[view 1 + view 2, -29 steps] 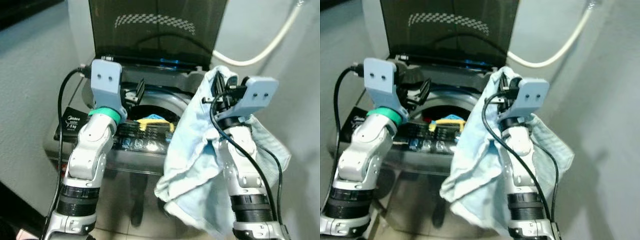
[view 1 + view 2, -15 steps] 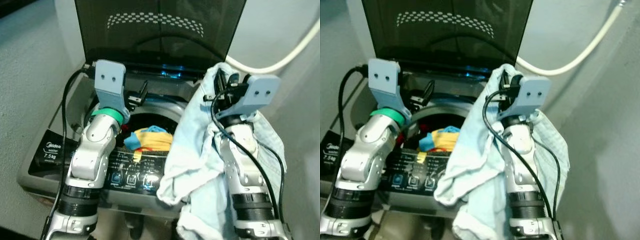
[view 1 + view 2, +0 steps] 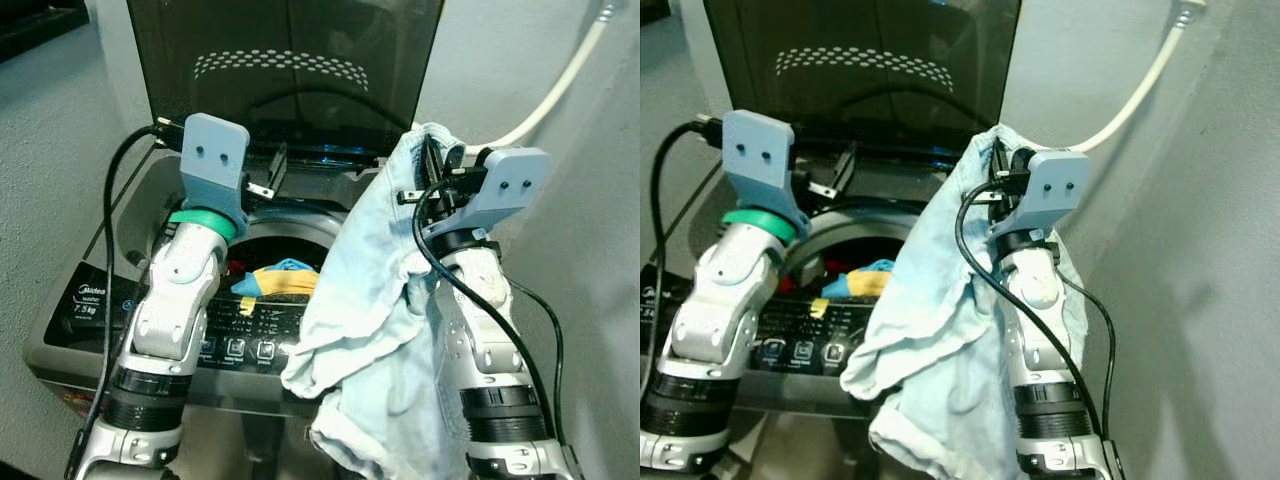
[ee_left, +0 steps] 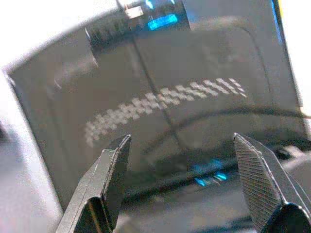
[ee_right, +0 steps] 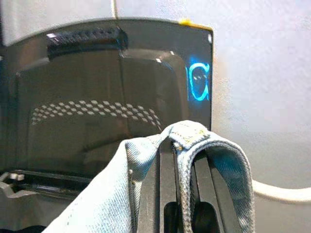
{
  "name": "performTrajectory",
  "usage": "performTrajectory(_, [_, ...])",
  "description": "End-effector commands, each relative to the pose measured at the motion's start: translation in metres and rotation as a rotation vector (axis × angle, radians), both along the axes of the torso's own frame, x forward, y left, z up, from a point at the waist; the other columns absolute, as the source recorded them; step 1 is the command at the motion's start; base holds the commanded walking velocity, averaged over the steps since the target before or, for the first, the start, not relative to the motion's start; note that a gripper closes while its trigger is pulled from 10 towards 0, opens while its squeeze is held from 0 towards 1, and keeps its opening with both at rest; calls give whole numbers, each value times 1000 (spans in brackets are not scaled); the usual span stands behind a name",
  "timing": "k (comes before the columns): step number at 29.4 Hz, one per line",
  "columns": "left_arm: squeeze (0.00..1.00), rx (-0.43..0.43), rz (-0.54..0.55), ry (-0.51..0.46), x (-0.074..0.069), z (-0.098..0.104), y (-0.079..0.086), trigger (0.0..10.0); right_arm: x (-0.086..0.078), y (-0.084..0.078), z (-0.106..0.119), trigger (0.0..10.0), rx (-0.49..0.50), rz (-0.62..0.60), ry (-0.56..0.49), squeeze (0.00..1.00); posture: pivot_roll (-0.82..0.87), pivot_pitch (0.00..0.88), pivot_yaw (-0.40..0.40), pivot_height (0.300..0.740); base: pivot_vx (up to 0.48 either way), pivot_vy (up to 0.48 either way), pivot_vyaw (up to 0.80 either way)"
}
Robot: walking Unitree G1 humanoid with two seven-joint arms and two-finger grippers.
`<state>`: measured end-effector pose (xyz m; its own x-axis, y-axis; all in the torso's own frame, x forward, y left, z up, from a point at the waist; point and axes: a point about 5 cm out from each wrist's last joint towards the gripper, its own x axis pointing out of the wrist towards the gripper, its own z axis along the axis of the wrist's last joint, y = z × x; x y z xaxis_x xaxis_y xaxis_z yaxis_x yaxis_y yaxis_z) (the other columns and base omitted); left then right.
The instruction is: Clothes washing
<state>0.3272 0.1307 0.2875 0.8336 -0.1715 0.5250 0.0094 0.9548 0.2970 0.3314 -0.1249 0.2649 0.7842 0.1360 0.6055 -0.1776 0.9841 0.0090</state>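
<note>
Garment (image 3: 365, 330) is pale blue denim, faded, with a stitched hem or waistband folded over the right gripper (image 5: 181, 145); fingers pinched together on that fold, fabric wrapped over both of them. The rest hangs in crumpled folds down the right arm, over the front right corner of the washer (image 3: 70, 320), bottom edge cut off by the frame. What kind of garment it is cannot be told. Washer is a top-loader, dark tinted lid (image 3: 290, 70) standing upright with a white checker pattern on it. Drum (image 3: 275, 275) is open, with yellow, blue and red clothes inside, partly hidden by the left arm and the garment. Control panel (image 3: 240, 335) along the front edge, icons lit blue, text too small to read; brand label at the left corner reads partly "7.5kg". Left gripper (image 4: 182, 179) raised above the drum's rear left, facing the lid, fingers spread wide with nothing between them. White hose (image 3: 560, 85) runs up the wall at right, upper end cut off. Floor below the washer is dark and hard to make out. Blue glow on the lid edge in the right wrist view, source unclear.
</note>
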Motion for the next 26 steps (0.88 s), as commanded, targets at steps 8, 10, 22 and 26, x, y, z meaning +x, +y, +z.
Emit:
performTrajectory(8, [0,-79,-342,59,-12,20,-21,10000,-19,29,108,10000,-20,253,-356,0,96,18,43,740,0,0,0])
performTrajectory(10, [0,-79,-342,59,-12,20,-21,10000,-19,29,108,10000,-20,253,-356,0,96,18,43,740,0,0,0])
performTrajectory(22, [0,63,-1192,249,-86,-1,-82,10000,-48,88,197,10000,-52,734,-572,0,97,16,18,740,0,0,0])
performTrajectory(26, [0,33,-990,344,-56,-26,-87,10000,-55,87,205,10000,-4,821,-578,0,89,9,19,740,0,0,0])
